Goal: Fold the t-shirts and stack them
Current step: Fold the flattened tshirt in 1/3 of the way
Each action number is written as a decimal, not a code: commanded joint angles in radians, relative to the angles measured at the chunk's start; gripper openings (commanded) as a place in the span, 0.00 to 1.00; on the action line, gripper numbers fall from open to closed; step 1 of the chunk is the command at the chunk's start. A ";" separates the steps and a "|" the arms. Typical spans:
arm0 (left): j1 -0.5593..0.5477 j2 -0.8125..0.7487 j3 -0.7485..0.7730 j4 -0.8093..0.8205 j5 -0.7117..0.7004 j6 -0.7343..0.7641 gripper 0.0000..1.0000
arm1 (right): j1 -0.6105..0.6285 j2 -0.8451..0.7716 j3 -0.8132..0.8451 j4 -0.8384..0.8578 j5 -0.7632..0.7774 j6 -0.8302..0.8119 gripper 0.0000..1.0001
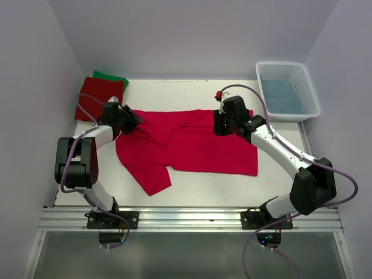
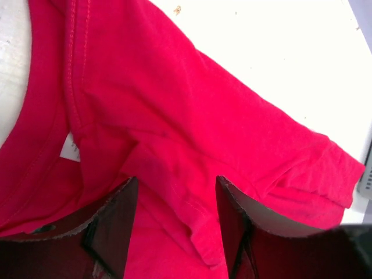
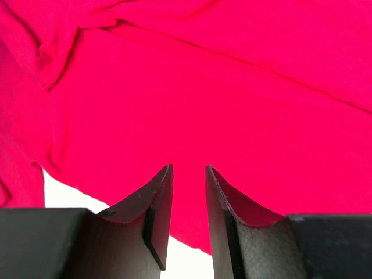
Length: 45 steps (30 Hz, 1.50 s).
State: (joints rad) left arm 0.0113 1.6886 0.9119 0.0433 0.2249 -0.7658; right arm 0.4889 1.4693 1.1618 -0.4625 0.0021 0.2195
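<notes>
Your left gripper (image 2: 176,181) gapes wide over the crimson-pink t-shirt (image 1: 197,142); your right gripper (image 3: 189,168) is narrowly parted. Far right, the white basket (image 1: 308,87) holds blue cloth (image 1: 282,96).

A white latticed basket (image 1: 307,87) holding blue cloth (image 1: 282,96) sits at the table's (image 1: 221,189) far-right corner.

Top external looks down from above and behind the arm bases toward the far wall, far enough back to take in the whole white bench (image 1: 197,186) with the spread bright crimson-pink cloth t-shirt (image 1: 197,145). Left wrist view sits very close over that shirt's collar and sleeve, past its own dark left fingers (image 2: 110,232), bare bench at the top; right wrist view, equally close past the dark right fingers (image 3: 151,221), is nearly all cloth. All three share that shirt.
</notes>
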 commanded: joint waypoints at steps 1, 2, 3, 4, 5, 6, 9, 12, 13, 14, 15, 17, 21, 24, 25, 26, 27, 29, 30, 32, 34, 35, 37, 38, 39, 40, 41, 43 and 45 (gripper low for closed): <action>0.009 0.028 0.041 0.089 0.021 -0.044 0.58 | 0.002 -0.041 -0.028 0.005 0.044 0.000 0.32; 0.007 0.032 0.045 0.086 0.014 -0.047 0.58 | 0.002 -0.041 -0.030 0.001 0.045 0.000 0.31; 0.009 0.034 0.053 0.067 0.001 -0.052 0.57 | 0.002 -0.043 -0.028 -0.002 0.044 0.000 0.30; 0.009 0.036 0.056 0.060 -0.008 -0.052 0.57 | 0.002 -0.043 -0.030 -0.002 0.044 0.000 0.29; 0.009 0.034 0.059 0.047 -0.019 -0.055 0.56 | 0.002 -0.046 -0.030 -0.004 0.044 -0.002 0.29; 0.009 0.033 0.064 0.035 -0.036 -0.058 0.56 | 0.002 -0.046 -0.031 -0.004 0.044 -0.002 0.28; 0.009 0.020 0.061 -0.005 -0.055 -0.064 0.54 | 0.000 -0.044 -0.030 -0.005 0.045 -0.002 0.25; 0.010 0.008 0.055 -0.022 -0.038 -0.067 0.53 | 0.002 -0.040 -0.031 -0.004 0.045 0.000 0.22; 0.009 0.002 0.053 -0.026 -0.029 -0.072 0.52 | 0.002 -0.040 -0.030 -0.005 0.045 0.000 0.21; 0.009 -0.004 0.038 -0.028 -0.019 -0.073 0.51 | 0.002 -0.040 -0.031 -0.007 0.045 0.000 0.21; 0.007 -0.010 0.029 -0.028 -0.012 -0.078 0.51 | 0.002 -0.040 -0.033 -0.004 0.050 0.000 0.21; 0.009 -0.038 -0.001 -0.025 -0.018 -0.082 0.50 | 0.002 -0.038 -0.036 -0.002 0.058 0.001 0.20; 0.007 -0.040 -0.016 -0.011 -0.010 -0.089 0.50 | 0.002 -0.030 -0.034 -0.002 0.061 0.001 0.16; 0.009 -0.003 -0.002 -0.016 0.017 -0.099 0.47 | 0.002 -0.032 -0.033 -0.004 0.062 0.000 0.14; 0.009 0.002 -0.002 -0.011 0.028 -0.102 0.47 | 0.002 -0.033 -0.033 -0.004 0.065 0.000 0.13; 0.006 0.006 -0.007 -0.007 0.034 -0.108 0.47 | 0.000 -0.035 -0.034 -0.004 0.068 0.000 0.13; 0.006 0.011 -0.011 0.006 0.042 -0.115 0.46 | 0.002 -0.035 -0.037 -0.004 0.075 -0.002 0.11; 0.004 0.016 -0.022 0.015 0.037 -0.116 0.45 | 0.002 -0.037 -0.039 -0.004 0.079 -0.002 0.10; 0.004 0.026 -0.022 0.018 0.034 -0.116 0.44 | 0.002 -0.038 -0.040 -0.002 0.081 -0.002 0.09; 0.004 0.043 -0.021 0.023 0.031 -0.115 0.40 | 0.002 -0.038 -0.042 -0.004 0.081 -0.002 0.09; 0.004 0.072 -0.021 0.032 0.030 -0.115 0.35 | 0.000 -0.040 -0.042 -0.004 0.081 -0.003 0.07; 0.004 0.082 -0.021 0.035 0.030 -0.116 0.32 | 0.000 -0.041 -0.043 -0.007 0.082 -0.003 0.06; 0.004 0.103 -0.019 0.050 0.044 -0.119 0.14 | 0.000 -0.046 -0.045 -0.007 0.087 -0.003 0.05; 0.004 0.108 -0.018 0.052 0.051 -0.122 0.07 | 0.000 -0.049 -0.045 -0.007 0.091 -0.005 0.04; 0.004 0.105 -0.016 0.055 0.065 -0.122 0.00 | 0.000 -0.050 -0.047 -0.008 0.093 -0.006 0.03; 0.004 0.100 -0.018 0.055 0.068 -0.122 0.00 | 0.000 -0.052 -0.048 -0.010 0.096 -0.006 0.03; 0.003 0.089 -0.021 0.052 0.070 -0.121 0.00 | 0.000 -0.052 -0.048 -0.008 0.098 -0.006 0.03; -0.002 0.045 -0.025 0.035 0.060 -0.113 0.00 | 0.000 -0.056 -0.050 -0.007 0.095 -0.006 0.02; -0.002 -0.012 -0.028 0.003 0.051 -0.096 0.00 | 0.000 -0.058 -0.050 -0.008 0.093 -0.006 0.02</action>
State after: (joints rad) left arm 0.0120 1.7733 0.8902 0.0410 0.2626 -0.8780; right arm 0.4889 1.4452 1.1179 -0.4644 0.0708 0.2188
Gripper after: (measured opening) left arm 0.009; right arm 0.027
